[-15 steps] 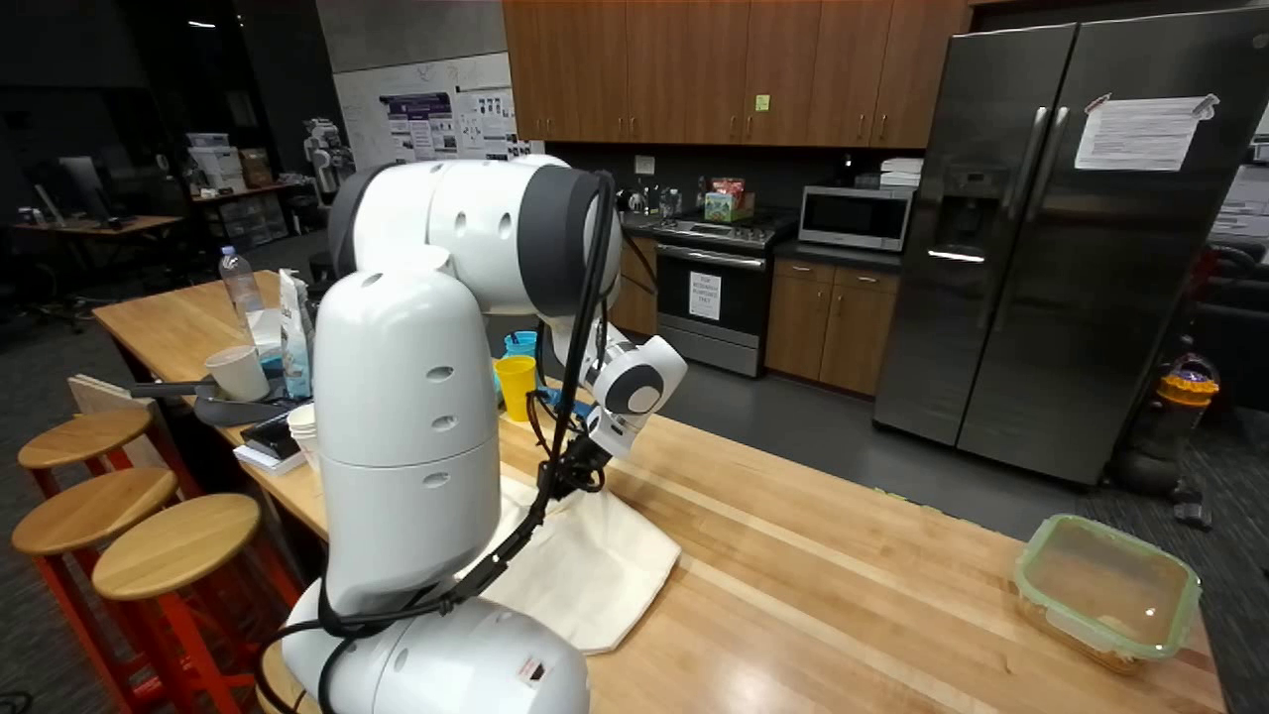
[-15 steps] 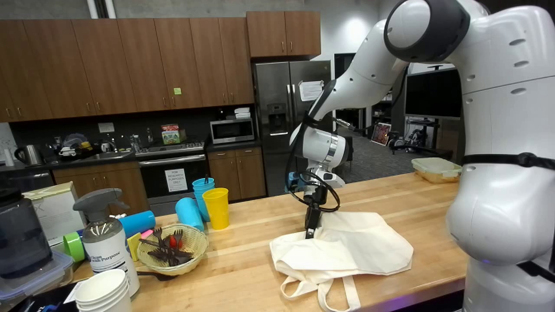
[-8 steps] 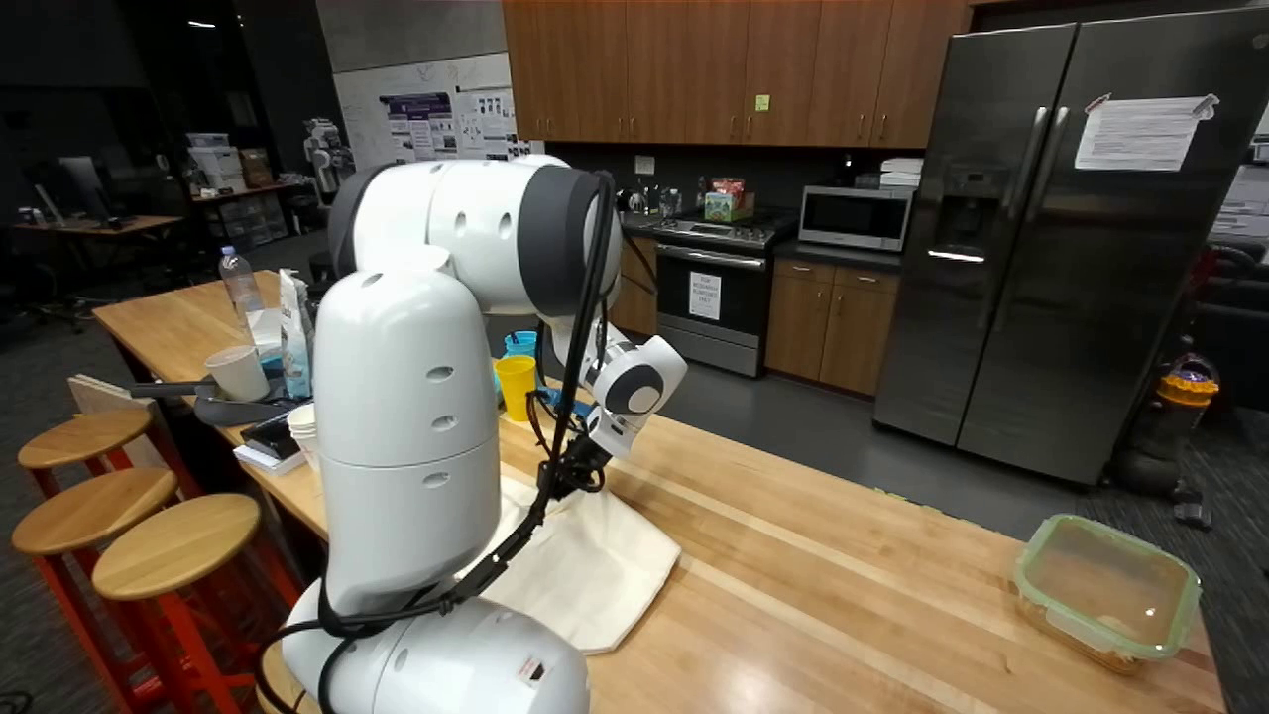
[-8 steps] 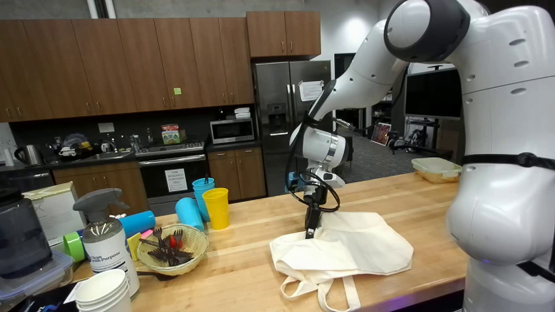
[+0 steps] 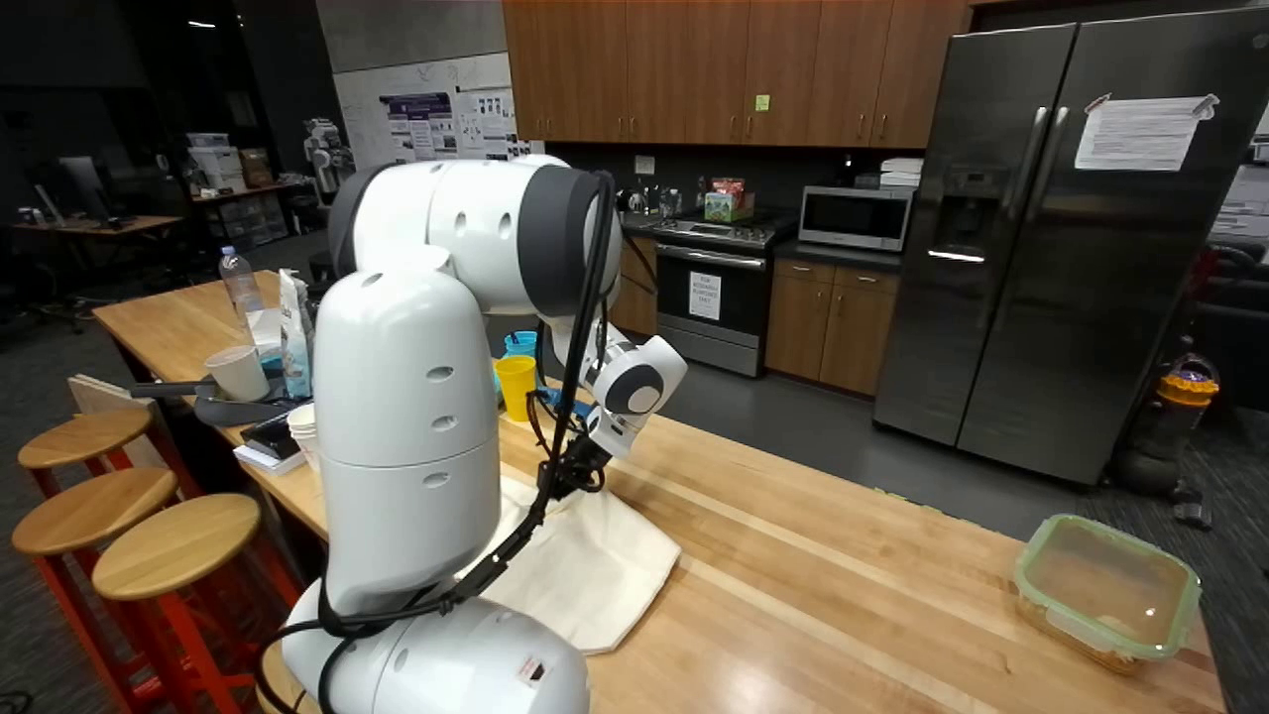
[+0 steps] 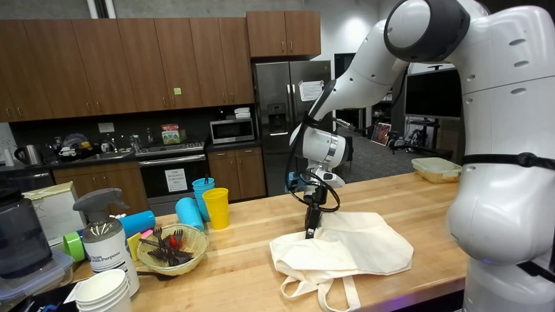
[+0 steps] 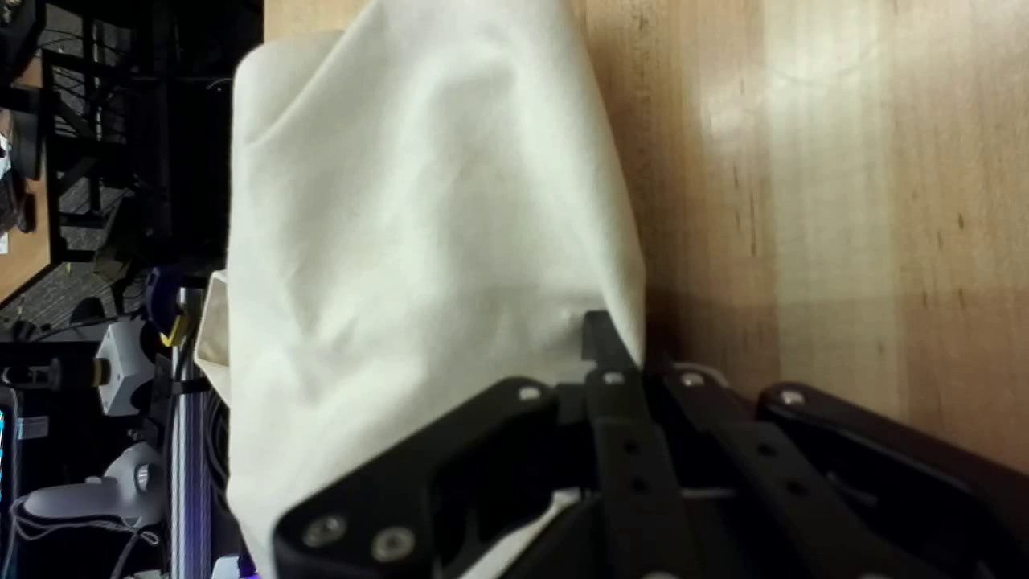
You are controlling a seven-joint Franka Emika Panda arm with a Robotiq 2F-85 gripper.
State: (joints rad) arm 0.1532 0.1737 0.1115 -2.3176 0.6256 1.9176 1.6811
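Note:
A cream cloth tote bag (image 6: 364,247) lies flat and rumpled on the wooden table, with its handles hanging toward the near edge; it also shows in an exterior view (image 5: 595,565), partly behind the arm. In the wrist view the bag (image 7: 418,209) fills the left half. My gripper (image 7: 631,350) has its fingers close together, with the bag's folded edge running between them. The right fingertip is dark and partly hidden by the fold. In both exterior views the gripper (image 6: 309,232) points down at the bag's far edge; its tips (image 5: 560,488) are low at the cloth.
A wicker basket (image 6: 197,253) of dark forks, a yellow cup (image 6: 217,209), blue cups (image 6: 190,213), a spray bottle (image 6: 106,247) and stacked white cups (image 6: 104,288) stand on one side. A lidded container (image 5: 1105,590) stands at the table's other end. Stools (image 5: 178,545) stand beside the table.

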